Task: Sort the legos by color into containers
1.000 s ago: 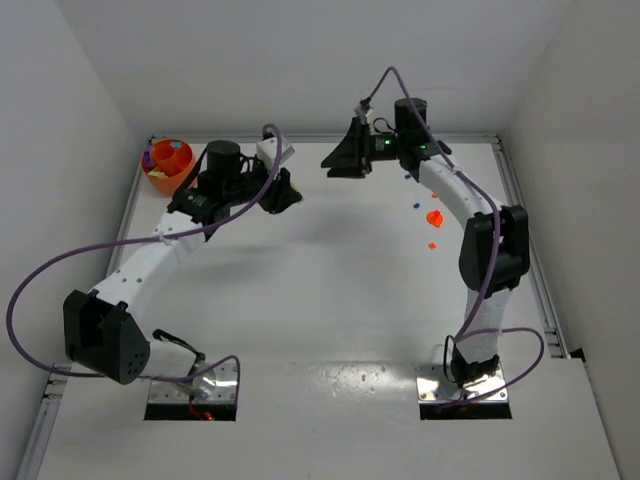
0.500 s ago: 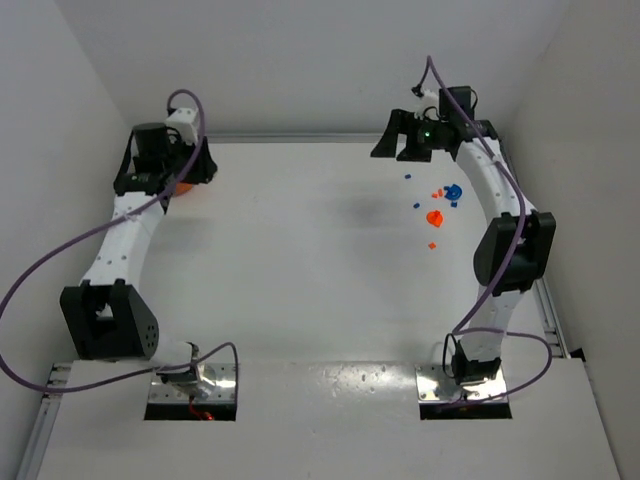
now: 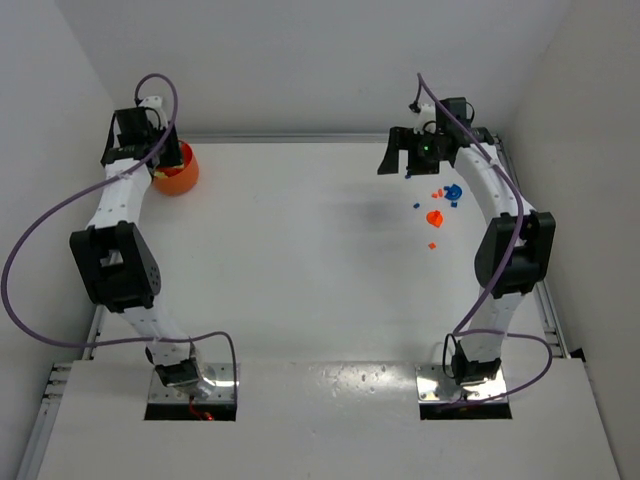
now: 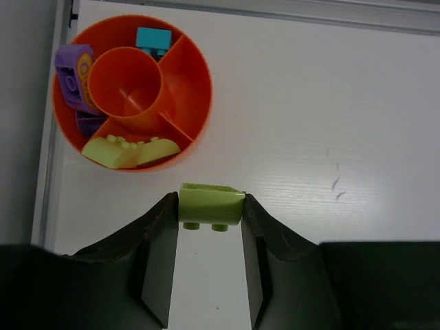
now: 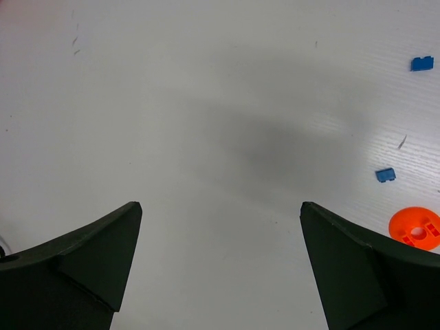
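The left tool (image 4: 210, 206) is clamped on a yellow-green brick (image 4: 211, 205), studs pointing down the picture, and in the left wrist view the brick sits just short of the rim of the orange bowl (image 4: 192, 75) at the far left corner of the surface (image 4: 330, 103). The bowl is divided: yellow-green pieces (image 4: 130, 150) lie in the compartment nearest the tool, purple bricks (image 4: 74, 72) on the left, a teal brick (image 4: 152, 38) at the far side, around a central cup (image 4: 125, 81). The step in hand looks like the drop. To do it well, the brick should travel forward and slightly left until it is squarely over the yellow-green compartment, low enough not to bounce, before the fingers part; letting go here would likely land it outside the rim. The right tool (image 5: 220, 206) hangs with its fingers wide apart and holding nothing, near loose blue bricks (image 5: 385, 174) and an orange round piece (image 5: 414, 232).
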You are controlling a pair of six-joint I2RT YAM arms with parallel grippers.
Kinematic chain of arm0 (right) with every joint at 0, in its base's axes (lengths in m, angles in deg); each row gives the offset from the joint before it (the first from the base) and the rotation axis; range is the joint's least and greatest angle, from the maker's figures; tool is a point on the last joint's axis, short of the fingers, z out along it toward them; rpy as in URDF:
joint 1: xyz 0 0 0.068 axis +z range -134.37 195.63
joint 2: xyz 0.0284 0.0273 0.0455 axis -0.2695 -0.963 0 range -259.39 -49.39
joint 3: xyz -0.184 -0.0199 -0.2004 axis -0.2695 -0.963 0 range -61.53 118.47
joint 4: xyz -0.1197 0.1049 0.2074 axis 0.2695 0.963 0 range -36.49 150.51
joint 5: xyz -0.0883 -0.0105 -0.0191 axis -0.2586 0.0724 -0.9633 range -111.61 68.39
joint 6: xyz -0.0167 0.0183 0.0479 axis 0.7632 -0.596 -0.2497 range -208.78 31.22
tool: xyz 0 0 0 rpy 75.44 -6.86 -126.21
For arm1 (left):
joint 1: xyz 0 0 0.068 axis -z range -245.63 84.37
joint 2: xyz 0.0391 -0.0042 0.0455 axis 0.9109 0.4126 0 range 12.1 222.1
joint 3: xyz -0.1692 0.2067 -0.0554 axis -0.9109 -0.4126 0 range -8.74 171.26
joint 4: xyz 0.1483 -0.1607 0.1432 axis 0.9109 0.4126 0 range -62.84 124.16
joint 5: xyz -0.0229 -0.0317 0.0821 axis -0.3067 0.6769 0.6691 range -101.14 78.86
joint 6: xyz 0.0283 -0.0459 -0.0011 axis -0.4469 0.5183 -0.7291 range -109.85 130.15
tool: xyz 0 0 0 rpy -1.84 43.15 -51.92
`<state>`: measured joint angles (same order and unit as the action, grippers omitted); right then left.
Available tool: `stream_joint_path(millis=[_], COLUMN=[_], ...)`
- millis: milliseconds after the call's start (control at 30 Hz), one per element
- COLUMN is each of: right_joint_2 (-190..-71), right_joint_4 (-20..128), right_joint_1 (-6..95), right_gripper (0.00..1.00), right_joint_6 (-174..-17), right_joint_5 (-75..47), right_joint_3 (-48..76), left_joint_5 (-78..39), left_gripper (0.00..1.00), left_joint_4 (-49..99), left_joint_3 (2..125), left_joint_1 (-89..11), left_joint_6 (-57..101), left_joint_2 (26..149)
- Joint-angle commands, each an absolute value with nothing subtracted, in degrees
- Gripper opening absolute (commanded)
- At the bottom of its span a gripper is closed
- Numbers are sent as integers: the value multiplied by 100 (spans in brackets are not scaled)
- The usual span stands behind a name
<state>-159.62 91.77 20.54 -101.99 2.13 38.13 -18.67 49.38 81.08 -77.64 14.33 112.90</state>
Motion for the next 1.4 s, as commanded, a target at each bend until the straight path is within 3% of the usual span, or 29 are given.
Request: stream_joint_path(millis=[0, 933, 1067, 1167, 1367], right_joint_2=[-15776, -15987, -15987, -16039, -16039], right_joint_4=[9104, 9157, 9157, 9157, 9157], right_joint_1=[2047, 2047, 2047, 2047, 2047], right_gripper=[98, 98, 98, 98, 98], right_joint_6=[-10038, -9985, -9985, -9985, -9985], right_joint_5=[221, 326, 326, 326, 326], right_joint_3=[3858, 3805, 3805, 3805, 3805], left_joint_5=[-1764, -1536, -1404, -1404, -1351], left_gripper=[0, 4, 10, 22, 23], left_joint_4=[4887, 4755, 4755, 4702, 4580], left_joint_3=[8617, 9313, 9313, 9365, 9418], left_joint_1=[-8039, -8259, -8259, -8259, -8259], left_joint_6=[1621, 1850, 1850, 1850, 1902], left_joint_2=[11606, 12838, 12900, 13005, 13005])
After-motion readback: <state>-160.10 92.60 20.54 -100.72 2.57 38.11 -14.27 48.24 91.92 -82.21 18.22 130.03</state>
